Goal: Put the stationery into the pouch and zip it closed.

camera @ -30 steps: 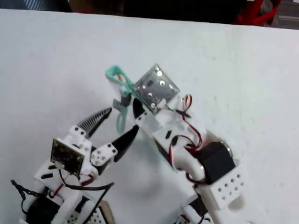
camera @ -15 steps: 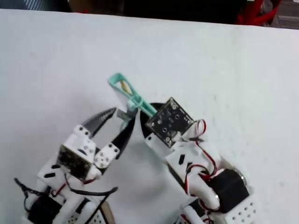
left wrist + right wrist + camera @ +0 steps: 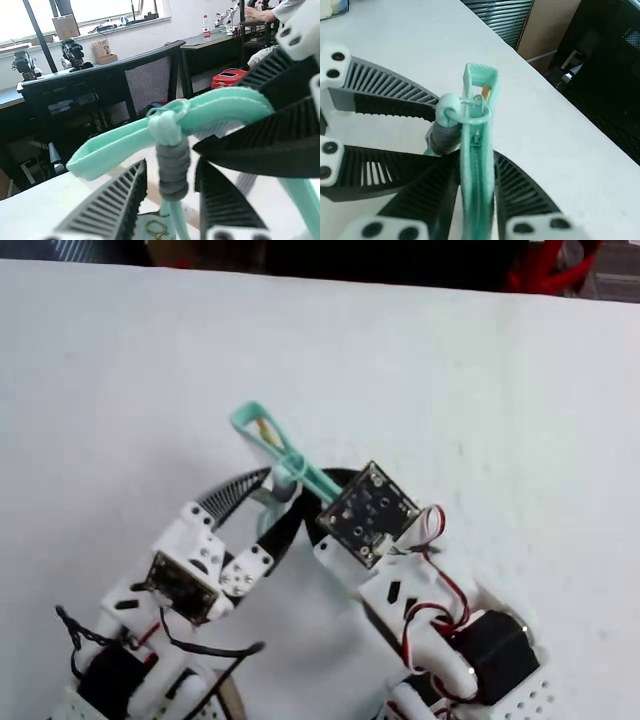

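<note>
A teal pouch [image 3: 262,430] is held edge-up off the white table [image 3: 500,390], its loop end pointing away from the arms. My right gripper [image 3: 476,167] is shut on the pouch [image 3: 477,145], one finger on each side of the zipper line. A grey zipper pull [image 3: 441,137] hangs from a teal ring beside it. My left gripper [image 3: 170,172] is open, its ribbed fingers [image 3: 117,202] on either side of the grey pull [image 3: 172,165] without clamping it. In the high view the left gripper [image 3: 280,495] meets the pouch just in front of the right arm's camera block [image 3: 370,512].
Both arms crowd the near middle of the table. A brown cardboard piece [image 3: 228,702] lies at the near edge. Bare tabletop lies to the far left and right. Dark furniture and a red object [image 3: 545,270] stand beyond the far edge.
The right arm has drawn back toward the near edge with the pouch in its grip. The left gripper has shifted right and closer, so its fingers now flank the zipper pull.
</note>
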### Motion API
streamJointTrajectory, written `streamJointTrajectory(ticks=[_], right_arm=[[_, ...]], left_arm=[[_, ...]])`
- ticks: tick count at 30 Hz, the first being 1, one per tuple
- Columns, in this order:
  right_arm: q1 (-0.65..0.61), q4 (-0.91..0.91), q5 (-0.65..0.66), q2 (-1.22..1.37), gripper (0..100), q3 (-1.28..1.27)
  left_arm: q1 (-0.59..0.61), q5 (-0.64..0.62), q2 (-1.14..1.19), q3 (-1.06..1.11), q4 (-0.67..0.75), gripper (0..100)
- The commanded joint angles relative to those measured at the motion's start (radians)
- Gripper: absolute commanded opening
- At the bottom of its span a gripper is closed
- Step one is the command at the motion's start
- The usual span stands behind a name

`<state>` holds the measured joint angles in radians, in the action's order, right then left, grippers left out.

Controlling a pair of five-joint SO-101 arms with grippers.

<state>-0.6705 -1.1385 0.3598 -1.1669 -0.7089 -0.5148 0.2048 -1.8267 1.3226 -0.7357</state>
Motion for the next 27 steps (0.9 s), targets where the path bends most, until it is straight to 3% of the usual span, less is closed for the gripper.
streamJointTrajectory(ticks=[1,4,16,27], right_arm=[[-0.024,0.005,0.014,0.004,1.9,-0.040],[-0.022,0.005,0.014,0.004,1.9,-0.046],[0.077,0.090,0.017,-0.022,1.9,-0.150],[0.110,0.213,0.078,-0.289,1.9,-0.439]], left_arm=[[-0.019,0.009,0.002,0.000,0.071,9],[-0.019,0.011,0.002,-0.002,0.100,2],[-0.013,0.008,0.002,-0.103,0.106,2],[0.016,0.009,0.093,-0.310,0.020,2]])
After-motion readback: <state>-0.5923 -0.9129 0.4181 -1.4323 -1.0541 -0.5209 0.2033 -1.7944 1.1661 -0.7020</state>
